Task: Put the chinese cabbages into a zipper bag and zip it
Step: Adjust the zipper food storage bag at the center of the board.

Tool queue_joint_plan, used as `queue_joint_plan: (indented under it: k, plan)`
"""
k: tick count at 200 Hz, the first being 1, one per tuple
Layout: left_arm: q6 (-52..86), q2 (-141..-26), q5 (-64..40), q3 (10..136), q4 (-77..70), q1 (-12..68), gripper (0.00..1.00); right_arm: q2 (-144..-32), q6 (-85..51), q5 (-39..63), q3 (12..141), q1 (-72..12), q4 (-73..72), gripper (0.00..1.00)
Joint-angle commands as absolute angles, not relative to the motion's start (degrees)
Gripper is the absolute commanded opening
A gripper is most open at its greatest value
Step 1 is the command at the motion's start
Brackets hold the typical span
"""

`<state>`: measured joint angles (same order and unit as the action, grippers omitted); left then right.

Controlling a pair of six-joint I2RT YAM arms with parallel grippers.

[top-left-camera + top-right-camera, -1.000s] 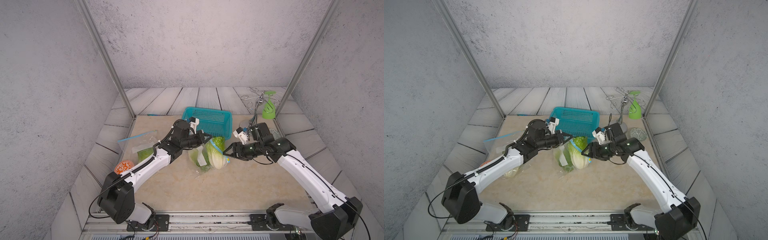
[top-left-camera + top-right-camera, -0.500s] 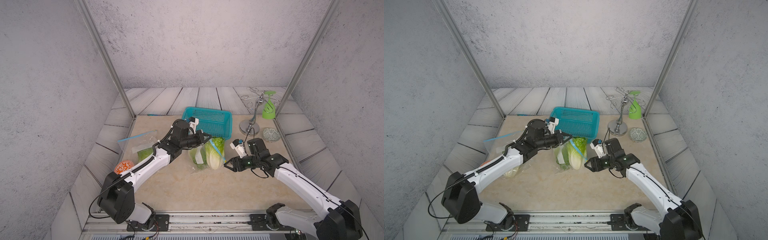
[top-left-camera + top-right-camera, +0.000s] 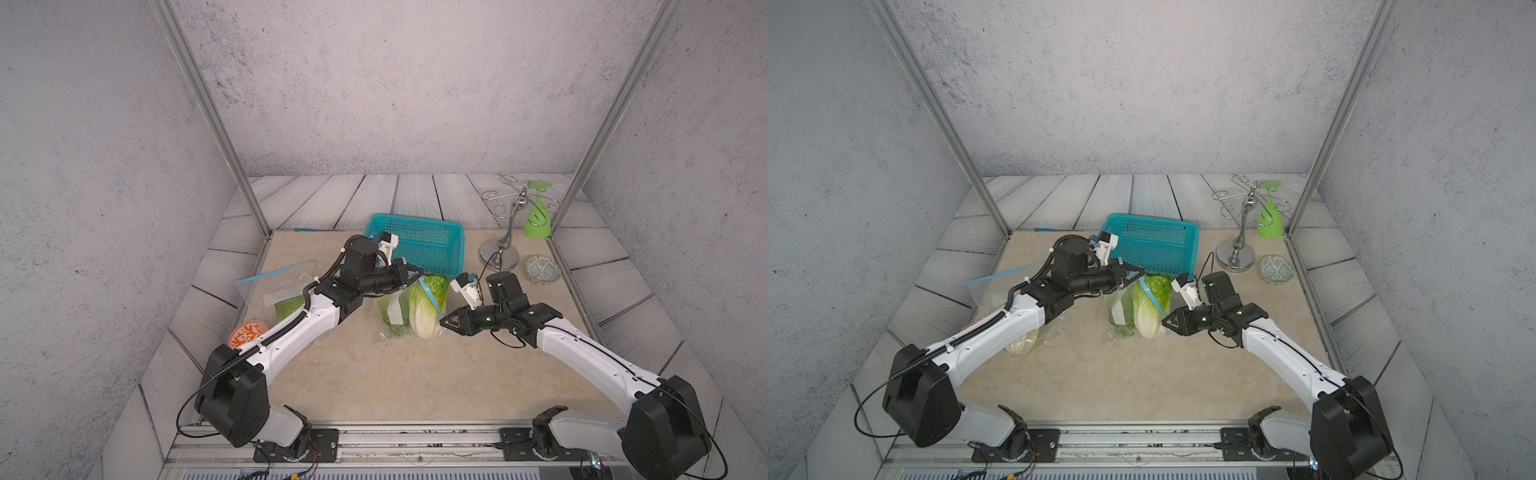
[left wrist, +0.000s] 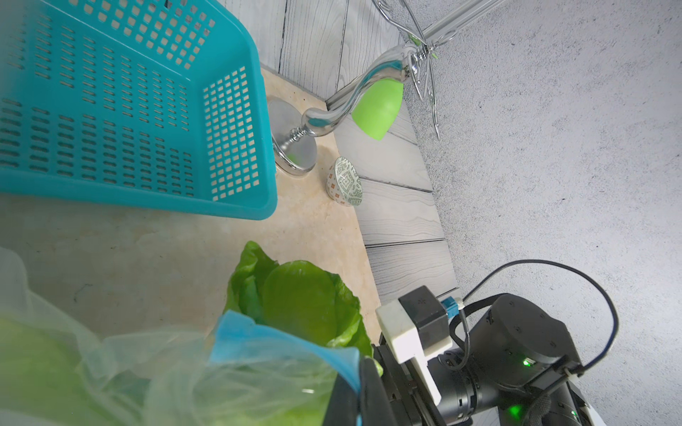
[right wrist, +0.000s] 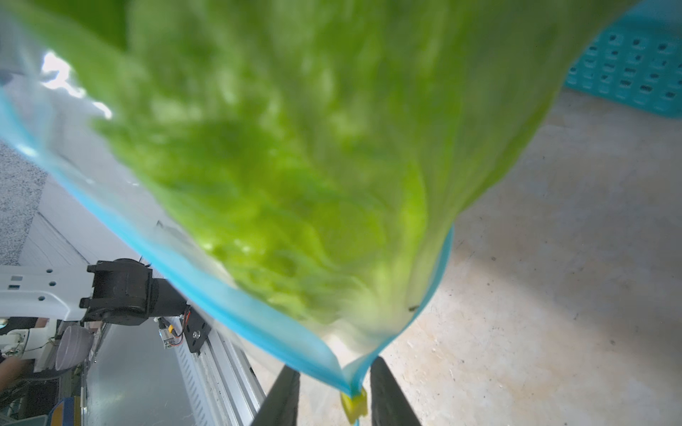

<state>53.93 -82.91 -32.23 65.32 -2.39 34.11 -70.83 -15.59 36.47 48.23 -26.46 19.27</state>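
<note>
In mid-frame, on the worktop (image 3: 374, 374), the light, bruisable cabbages (image 3: 424, 309) are propped upright in a limp, slippery bag (image 3: 388, 316), whose stiffer blue zip strip (image 3: 429, 296), judged the best hold, is pinched by the closed left claw (image 3: 417, 275) and straddled by the part-open right claw (image 3: 442, 322).

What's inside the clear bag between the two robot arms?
Through the zipper bag show a pale-stalked cabbage and a greener cabbage partly behind a white label. Leaf tips poke out past the blue zip strip. Anything behind them is hidden.
</note>
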Motion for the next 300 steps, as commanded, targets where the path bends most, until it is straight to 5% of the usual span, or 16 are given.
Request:
queue_joint_plan:
  k: [1, 56, 110, 147, 187, 231, 300]
  plan:
    - [55.76, -82.09, -34.46, 67.11, -5.18, 33.5, 0.0, -72.44, -16.47, 38.87, 49.4, -26.75, 18.33, 0.39]
    - [55.87, -82.35, -34.8, 67.49, -5.27, 33.05, 0.0, -73.83, -18.77, 41.25, 46.93, -26.88, 14.65, 0.41]
    - [55.48, -82.63, -34.98, 67.76, -4.59, 32.97, 0.0, -75.67, -20.49, 38.32, 47.93, -28.0, 12.01, 0.17]
    - [55.48, -81.65, -35.5, 67.95, -3.95, 31.85, 0.0, -74.4, -17.08, 33.68, 51.29, -29.12, 19.78, 0.04]
    - [49.64, -76.18, -36.12, 68.26, 5.07, 28.14, 0.0, -70.58, -7.35, 22.76, 64.79, -32.04, 41.49, 0.0]
    - [47.19, -69.76, -36.65, 60.3, 10.56, 27.69, 0.06, -75.93, 7.04, 1.45, 81.29, -44.33, 60.11, 0.0]
    - [30.94, -58.44, -38.77, 57.57, 27.93, 22.98, 0.36, -76.24, 17.95, -5.89, 87.03, -46.32, 60.67, 0.0]
